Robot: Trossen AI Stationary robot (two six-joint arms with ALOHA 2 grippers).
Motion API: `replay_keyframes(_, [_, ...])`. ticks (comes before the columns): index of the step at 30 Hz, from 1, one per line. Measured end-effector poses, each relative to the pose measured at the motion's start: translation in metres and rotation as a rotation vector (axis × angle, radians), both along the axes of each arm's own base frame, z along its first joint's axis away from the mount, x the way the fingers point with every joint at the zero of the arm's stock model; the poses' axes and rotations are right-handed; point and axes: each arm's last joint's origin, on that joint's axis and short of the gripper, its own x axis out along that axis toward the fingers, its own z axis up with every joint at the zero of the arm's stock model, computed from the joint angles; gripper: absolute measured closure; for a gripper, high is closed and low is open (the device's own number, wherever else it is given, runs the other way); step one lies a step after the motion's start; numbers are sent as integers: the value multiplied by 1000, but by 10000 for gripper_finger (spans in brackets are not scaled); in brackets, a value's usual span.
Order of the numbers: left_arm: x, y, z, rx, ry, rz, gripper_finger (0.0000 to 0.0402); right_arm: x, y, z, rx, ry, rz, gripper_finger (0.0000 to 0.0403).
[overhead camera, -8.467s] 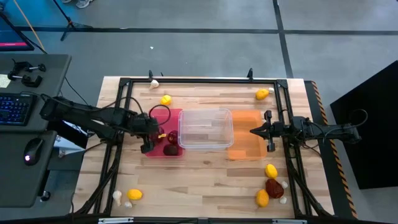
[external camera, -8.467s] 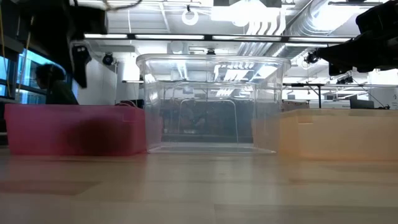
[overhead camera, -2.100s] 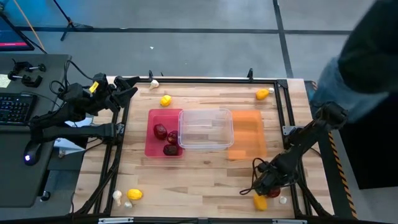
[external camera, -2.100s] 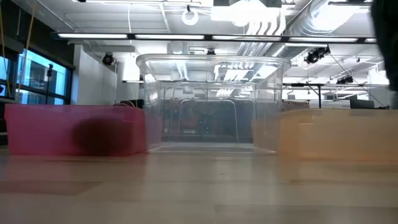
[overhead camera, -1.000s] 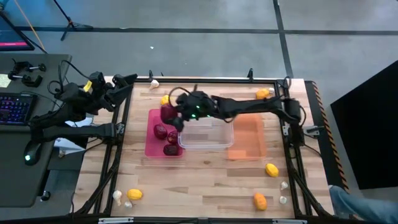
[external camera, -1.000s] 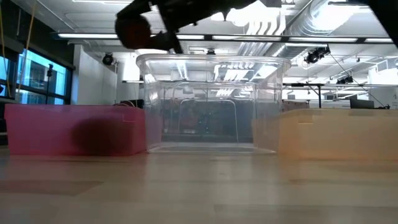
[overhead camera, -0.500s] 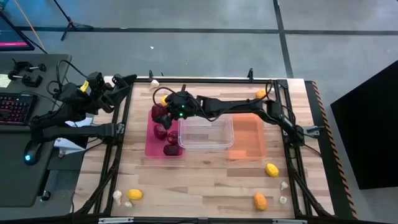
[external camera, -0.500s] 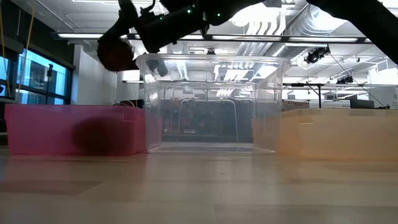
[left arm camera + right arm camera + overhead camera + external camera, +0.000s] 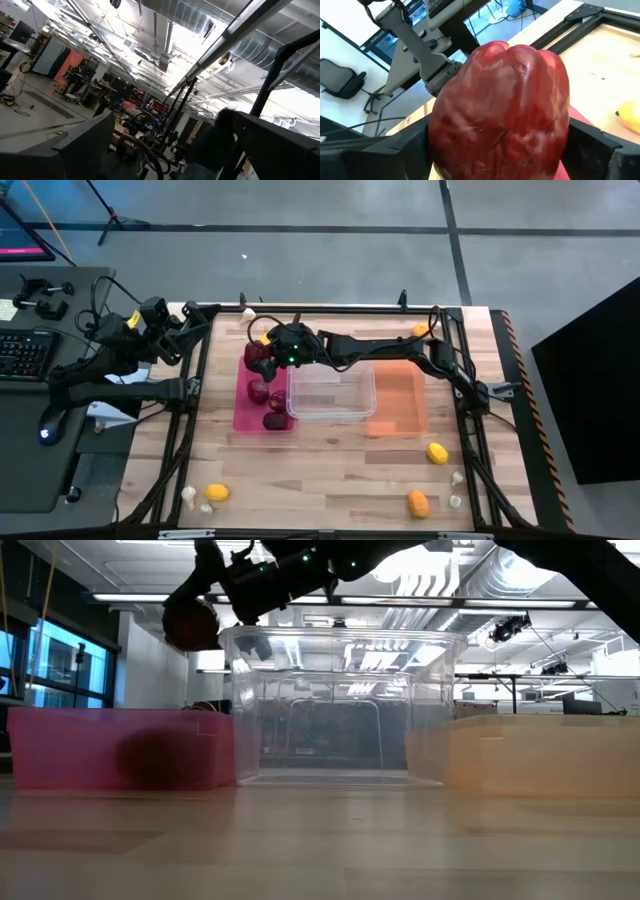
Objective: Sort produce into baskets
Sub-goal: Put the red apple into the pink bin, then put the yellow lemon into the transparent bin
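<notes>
My right arm reaches across from the table's right, and my right gripper (image 9: 262, 354) is shut on a dark red lump (image 9: 500, 110). The lump hangs over the far end of the red basket (image 9: 240, 418); in the low view the lump (image 9: 190, 625) is well above the basket wall (image 9: 70, 745). More dark red lumps (image 9: 258, 391) lie on the basket's floor. The clear basket (image 9: 330, 412) and the orange basket (image 9: 398, 420) stand in a row to its right. My left gripper (image 9: 180, 330) waits open, raised beyond the table's far left corner. My right gripper pinches the dark red lump between its two fingers, one finger (image 9: 395, 147) on its side (image 9: 440, 130) and the other finger (image 9: 592, 145) on the opposite side. The fingers come from the table's right, slanting down. The lump is lifted clear, above the red basket.
Lemons lie loose at the near right (image 9: 437, 452) (image 9: 418, 502), near left (image 9: 216, 492) and far right (image 9: 421, 331). Garlic bulbs lie at the far edge (image 9: 247, 312), near left (image 9: 189, 496) and near right (image 9: 457, 477). A black frame (image 9: 320, 308) rims the table.
My right gripper has carried the dark red lump toward the table's left edge and downward, from above the clear basket's far left corner to above the red basket's far end. The lump stays between the fingers.
</notes>
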Motion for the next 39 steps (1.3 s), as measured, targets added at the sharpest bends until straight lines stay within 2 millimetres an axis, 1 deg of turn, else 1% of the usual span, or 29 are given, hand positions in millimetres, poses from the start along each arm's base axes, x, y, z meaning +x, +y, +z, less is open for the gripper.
replay_keyframes(4, [0,0,0,0,0,0,9,0,0,0,-12,0,15,18])
replay_keyframes(5, [0,0,0,1,0,1,9,0,-1,0,-12,0,25,11])
replay_keyframes(6, [0,0,0,1,0,1,9,0,-2,1,-15,0,31,10])
replay_keyframes(8, [0,0,0,1,0,1,9,0,-6,6,-29,-12,29,19])
replay_keyframes(12, [0,0,0,1,0,1,9,-2,-19,23,-87,-42,28,35])
replay_keyframes(14, [0,0,0,0,0,0,9,-5,-25,36,-127,-42,48,36])
replay_keyframes(17, [0,0,0,-17,-1,-7,9,-13,-34,57,-199,-17,104,36])
replay_keyframes(20, [1,0,-2,-28,21,-10,9,-26,-39,73,-256,68,181,36])
replay_keyframes(25, [5,0,-12,-80,116,-71,9,-59,-31,90,-308,285,288,36])
replay_keyframes(27, [8,-2,-15,-83,155,-123,9,-73,-24,92,-314,381,319,36])
replay_keyframes(30, [15,-4,-20,-102,211,-182,9,-95,-15,93,-326,513,315,36])
replay_keyframes(32, [22,-7,-26,-113,273,-211,9,-110,-7,95,-335,551,289,36])
replay_keyframes(34, [33,-10,-34,-125,355,-250,9,-131,1,99,-330,565,242,36])
replay_keyframes(36, [46,-16,-48,-142,495,-294,9,-155,11,103,-321,559,178,36])
replay_keyframes(39, [63,-31,-71,-131,718,-381,9,-192,27,96,-277,547,78,36])
